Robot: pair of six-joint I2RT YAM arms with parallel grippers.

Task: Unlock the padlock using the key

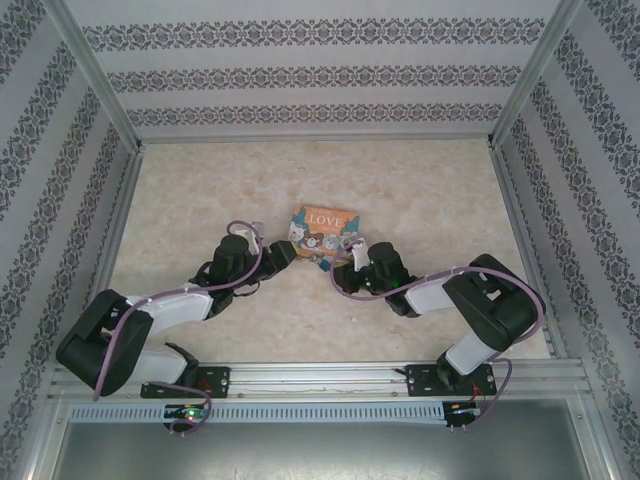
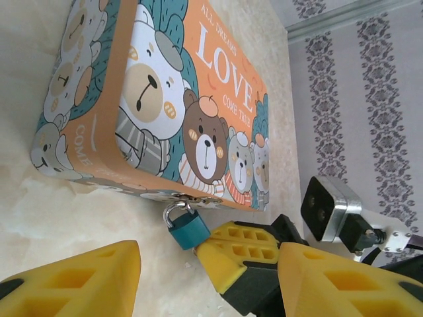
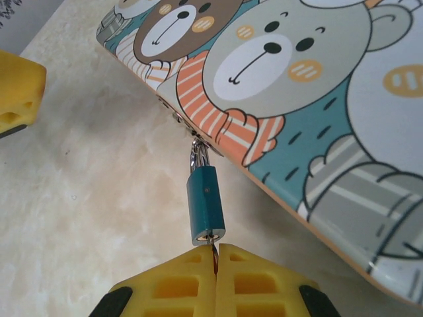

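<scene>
**Key pinched at the foot of the padlock**

In the right wrist view the right gripper (image 3: 216,265) is closed tight on the key (image 3: 213,251), a thin dark sliver sticking out at 12 o'clock from between the yellow fingers. Its tip meets the bottom end of the padlock (image 3: 205,205). The padlock's shackle is hooked through the clasp on the edge of the tin (image 3: 297,86), its teal body pointing to 6 o'clock.

From above, the tin lies on the table (image 1: 200,200), and the padlock is at its 6 o'clock edge. The left gripper (image 1: 288,252) sits at the tin's 8 o'clock, jaws about half open and holding nothing.
</scene>
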